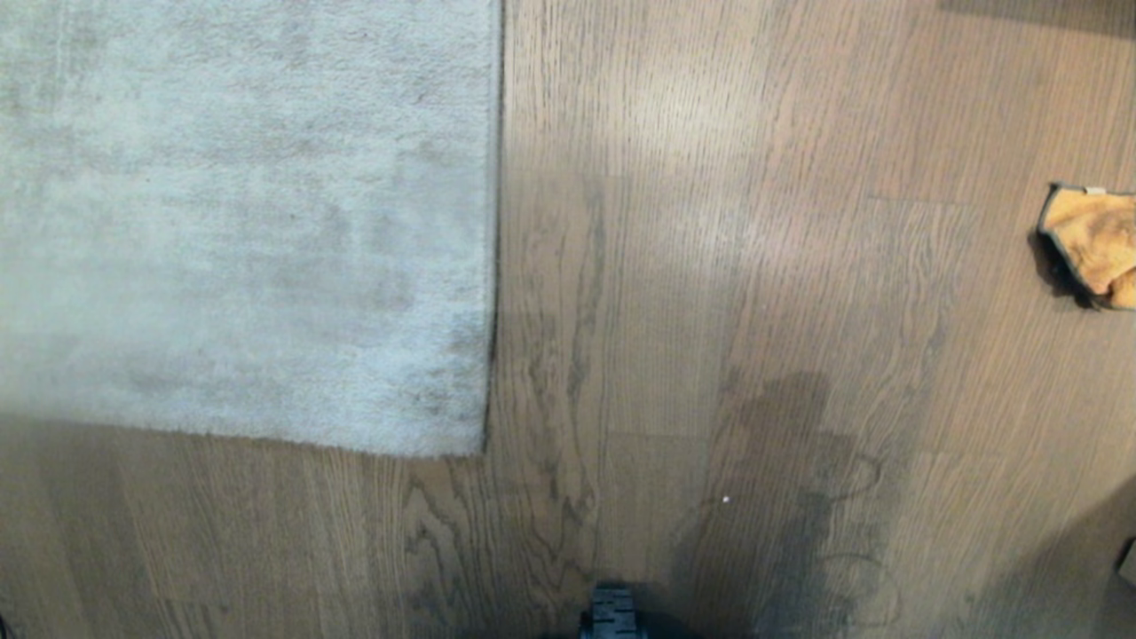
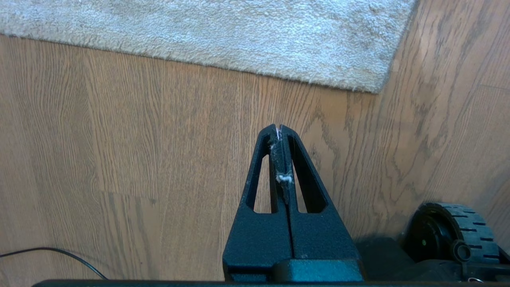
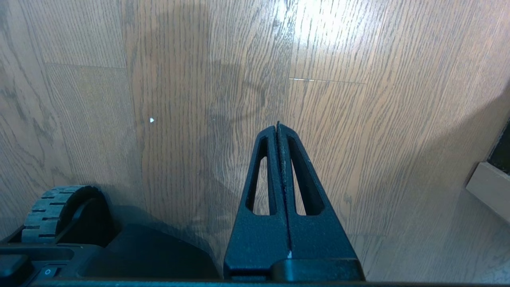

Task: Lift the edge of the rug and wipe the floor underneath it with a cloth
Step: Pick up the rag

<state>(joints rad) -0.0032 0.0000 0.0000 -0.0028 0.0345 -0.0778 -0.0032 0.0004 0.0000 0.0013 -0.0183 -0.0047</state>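
A pale grey rug [image 1: 240, 213] lies flat on the wood-grain floor [image 1: 710, 266] and fills the upper left of the head view. Its rug edge [image 1: 493, 266] runs straight down to a square corner [image 1: 479, 448]. The orange-tan cloth [image 1: 1096, 244] with dark edging lies crumpled on the floor at the far right. In the left wrist view my left gripper [image 2: 279, 128] hangs shut above bare floor, short of the rug corner [image 2: 372, 85], with bits of white lint stuck between its fingers. My right gripper [image 3: 277, 126] hangs shut and empty over bare planks. Neither arm shows in the head view.
My base's treaded wheel [image 1: 612, 612] pokes in at the bottom middle, with wheels also in the wrist views [image 2: 450, 231] [image 3: 51, 215]. A thin black cable [image 2: 51, 255] crosses the floor near the left arm. A pale ledge [image 3: 488, 187] stands to my right.
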